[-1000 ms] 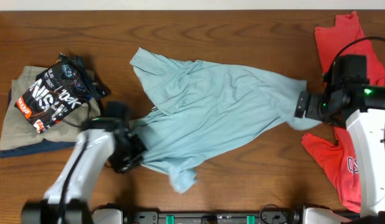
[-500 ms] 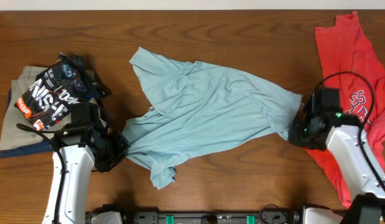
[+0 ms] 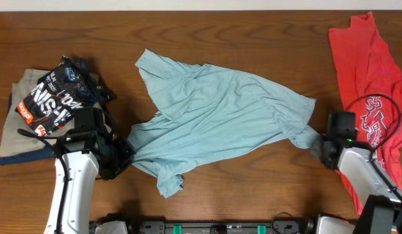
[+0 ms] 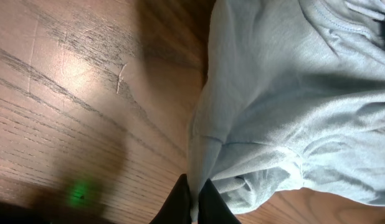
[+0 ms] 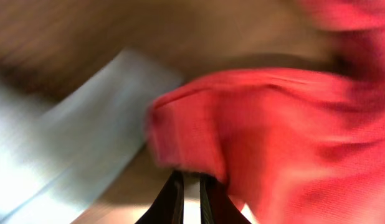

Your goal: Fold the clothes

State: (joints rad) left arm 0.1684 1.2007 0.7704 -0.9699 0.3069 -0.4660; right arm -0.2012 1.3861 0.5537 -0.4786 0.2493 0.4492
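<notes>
**Item:** pale blue T-shirt (image 3: 220, 123), spread and rumpled across the middle of the counter (image 3: 253, 26). No fold made yet.

**Change:** within the last second the right arm (image 3: 357, 170) dropped from the T-shirt's right side toward the near edge. Its fingers went from wide to almost together. The T-shirt's right corner now trails out toward them. The left arm (image 3: 74, 179) drew its edge leftward, then held.

**Meaning:** judged a stretching-flat step, with both ends taken up before a first fold.

**Left fingers** (image 4: 177, 205): clamped on a fold of the T-shirt's left edge, low over the counter, arm angled inward.

**Right fingers** (image 5: 167, 199): narrow and blurred, low between the T-shirt and the red shirt (image 3: 370, 71). Cannot tell which cloth, if either, they pinch.
</notes>
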